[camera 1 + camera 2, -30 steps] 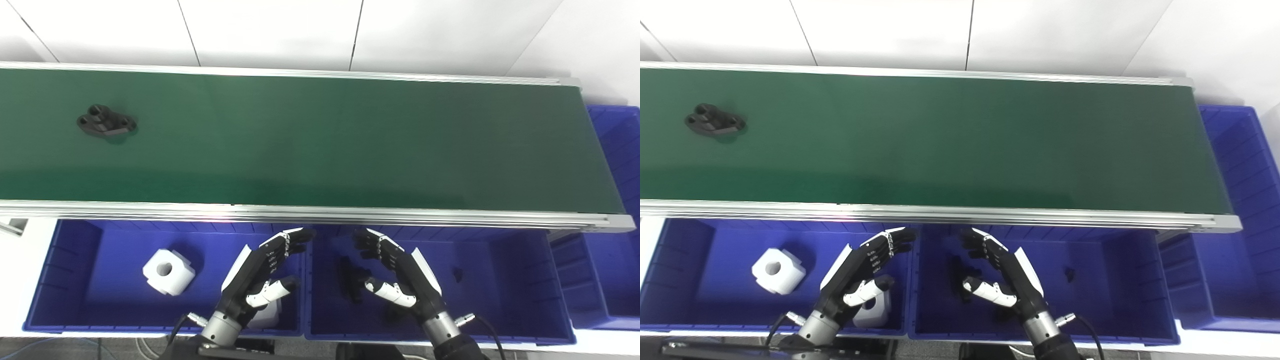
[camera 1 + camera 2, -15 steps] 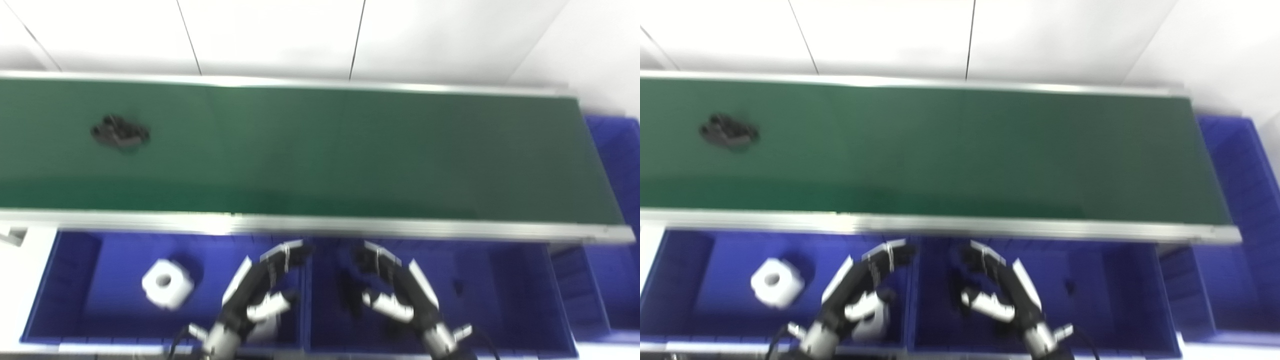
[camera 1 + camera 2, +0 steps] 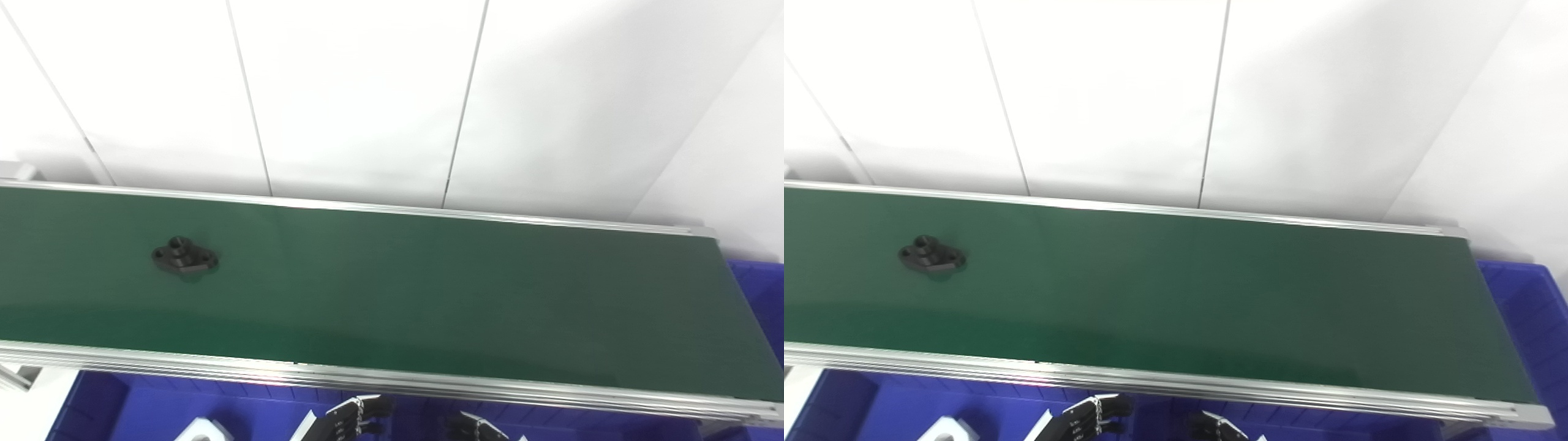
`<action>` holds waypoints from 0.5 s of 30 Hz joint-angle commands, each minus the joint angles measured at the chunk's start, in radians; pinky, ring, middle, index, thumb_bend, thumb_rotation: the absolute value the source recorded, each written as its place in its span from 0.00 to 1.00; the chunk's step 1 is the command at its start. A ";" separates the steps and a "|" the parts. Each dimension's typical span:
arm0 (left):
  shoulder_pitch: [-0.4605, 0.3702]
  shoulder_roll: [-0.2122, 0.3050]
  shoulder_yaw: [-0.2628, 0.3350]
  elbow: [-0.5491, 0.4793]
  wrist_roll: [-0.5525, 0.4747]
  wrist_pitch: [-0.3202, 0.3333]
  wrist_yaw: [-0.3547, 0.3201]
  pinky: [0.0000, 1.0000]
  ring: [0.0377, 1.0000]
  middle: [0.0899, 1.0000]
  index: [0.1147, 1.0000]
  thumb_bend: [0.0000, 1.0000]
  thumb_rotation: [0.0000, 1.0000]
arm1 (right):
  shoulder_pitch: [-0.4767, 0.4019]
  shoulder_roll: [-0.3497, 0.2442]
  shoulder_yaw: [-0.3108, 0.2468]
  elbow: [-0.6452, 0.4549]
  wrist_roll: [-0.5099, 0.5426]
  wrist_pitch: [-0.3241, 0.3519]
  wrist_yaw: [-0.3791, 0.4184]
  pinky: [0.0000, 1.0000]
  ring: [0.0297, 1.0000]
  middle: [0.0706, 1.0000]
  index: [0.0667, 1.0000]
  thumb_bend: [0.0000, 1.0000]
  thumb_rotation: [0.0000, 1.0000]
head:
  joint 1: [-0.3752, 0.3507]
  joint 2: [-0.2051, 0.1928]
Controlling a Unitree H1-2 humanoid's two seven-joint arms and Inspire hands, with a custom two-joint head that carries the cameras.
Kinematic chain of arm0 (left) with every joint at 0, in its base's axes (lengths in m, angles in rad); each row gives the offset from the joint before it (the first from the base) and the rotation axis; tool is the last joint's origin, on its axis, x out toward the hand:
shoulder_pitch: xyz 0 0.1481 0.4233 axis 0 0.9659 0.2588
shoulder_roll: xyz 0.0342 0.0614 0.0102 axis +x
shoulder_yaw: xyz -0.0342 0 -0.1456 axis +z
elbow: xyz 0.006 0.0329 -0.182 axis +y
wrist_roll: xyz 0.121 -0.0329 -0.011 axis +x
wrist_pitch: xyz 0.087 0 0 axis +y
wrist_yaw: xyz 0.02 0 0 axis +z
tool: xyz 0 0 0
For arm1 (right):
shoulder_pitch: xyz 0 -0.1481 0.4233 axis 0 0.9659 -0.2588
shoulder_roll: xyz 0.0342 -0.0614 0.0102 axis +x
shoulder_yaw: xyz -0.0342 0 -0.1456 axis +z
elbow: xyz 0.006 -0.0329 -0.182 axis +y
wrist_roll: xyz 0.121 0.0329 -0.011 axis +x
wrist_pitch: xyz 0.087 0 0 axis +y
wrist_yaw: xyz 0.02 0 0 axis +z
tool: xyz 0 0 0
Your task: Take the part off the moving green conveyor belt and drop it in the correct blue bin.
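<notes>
Meanwhile, a black part [image 3: 184, 258] rides alone at the left middle of the frame on the green belt [image 3: 429, 288], lying flat near the belt's centre line, clear of both silver rails. Both hands sit at the very bottom edge, below the near rail and over the blue bins [image 3: 153, 407]: only the dark fingertips of the left hand [image 3: 349, 422] and right hand [image 3: 474, 429] show, so whether either is spread or closed cannot be told. Neither appears to be holding anything. They seem parked low and central to leave the belt unobstructed until the part arrives. Ample bare belt stretches from the part to the right end, where another bin [image 3: 1528, 306] peeks past the corner. Any reach must rise over the near rail [image 3: 392, 380]; a white block [image 3: 944, 430] lies at the lower left.
</notes>
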 commanded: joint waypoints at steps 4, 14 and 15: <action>-0.005 -0.015 -0.016 0.009 0.022 -0.008 -0.005 0.78 0.81 0.78 0.71 0.86 0.68 | -0.015 0.016 -0.030 0.000 0.020 -0.055 0.032 0.75 0.77 0.79 0.78 0.87 0.69 | 0.024 -0.003; -0.023 -0.031 -0.045 0.036 0.066 -0.008 0.040 0.78 0.82 0.79 0.72 0.87 0.71 | 0.003 0.022 -0.131 -0.018 0.084 -0.055 0.187 0.78 0.80 0.80 0.78 0.88 0.66 | 0.137 -0.034; -0.025 -0.030 -0.050 0.038 0.071 -0.008 0.045 0.78 0.82 0.79 0.73 0.87 0.72 | 0.007 0.027 -0.149 -0.021 0.095 -0.055 0.213 0.79 0.80 0.80 0.78 0.88 0.66 | 0.138 -0.033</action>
